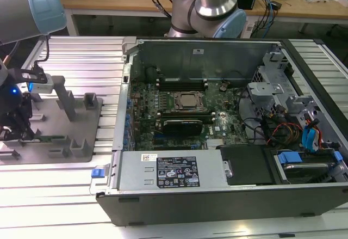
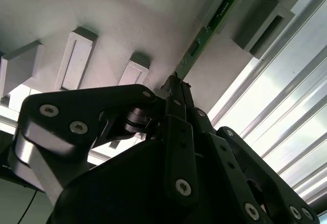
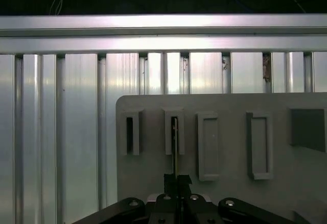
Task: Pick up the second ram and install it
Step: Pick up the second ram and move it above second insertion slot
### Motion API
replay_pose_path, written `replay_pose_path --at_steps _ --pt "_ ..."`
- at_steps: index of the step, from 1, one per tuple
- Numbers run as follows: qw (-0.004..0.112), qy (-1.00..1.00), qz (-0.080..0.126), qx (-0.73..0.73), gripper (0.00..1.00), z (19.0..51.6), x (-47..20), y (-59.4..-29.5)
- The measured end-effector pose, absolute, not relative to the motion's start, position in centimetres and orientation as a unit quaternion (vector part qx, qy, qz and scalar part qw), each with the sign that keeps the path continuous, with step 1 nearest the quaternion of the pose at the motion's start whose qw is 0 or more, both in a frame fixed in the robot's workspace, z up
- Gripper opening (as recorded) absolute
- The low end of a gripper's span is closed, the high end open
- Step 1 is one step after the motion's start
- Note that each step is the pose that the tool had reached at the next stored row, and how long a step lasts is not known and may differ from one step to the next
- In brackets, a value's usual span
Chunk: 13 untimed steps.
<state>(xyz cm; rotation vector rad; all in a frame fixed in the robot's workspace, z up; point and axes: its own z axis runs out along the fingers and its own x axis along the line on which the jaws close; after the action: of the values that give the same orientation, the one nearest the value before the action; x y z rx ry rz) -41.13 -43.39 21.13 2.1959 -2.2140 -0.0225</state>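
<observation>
Second ram point(image 2: 213, 22): a long green stick standing on edge in a narrow pocket of the grey holder plate point(image 1: 54, 122), with its near end caught by the gripper point(image 3: 177, 178).
Step in hand: the pick-up, as I judge it. The stick sits in its pocket on the holder plate, and nothing of the install shows for it.
Slotted aluminium table point(image 1: 54, 195): lies under the holder plate and runs out past it on every side.
Computer case point(image 1: 163, 201): open, lying just beside the holder plate on the exterior view's right. The motherboard is exposed, and the square silver processor point(image 1: 188, 102) sits well apart from the plate.
Arm point(image 1: 32, 5): reaches in above the holder plate and carries the gripper down onto it.
Holder plate: flat grey, with raised blocks and a row of rectangular pockets. The green stick fills one pocket in that row.
Gripper state: the fingers are drawn narrow and pinch the thin stick at the end nearest them. Both wrist views show the board running edge-on from the fingertips into the pocket.
Next move calls for: a firm, square hold and a pull along the pocket's own line. The board is thin and closely walled, so a twist or slant would likely bind it against the holder plate.
</observation>
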Motion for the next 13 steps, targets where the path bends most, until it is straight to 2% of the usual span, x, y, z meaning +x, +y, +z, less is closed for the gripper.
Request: replay_pose_path --at_steps 5,13 --pt "0.012 -0.71 -0.007 0.704 0.09 21.3 -41.1 -43.4" --pt "0.012 -0.71 -0.007 0.704 0.09 23.7 -41.1 -43.4"
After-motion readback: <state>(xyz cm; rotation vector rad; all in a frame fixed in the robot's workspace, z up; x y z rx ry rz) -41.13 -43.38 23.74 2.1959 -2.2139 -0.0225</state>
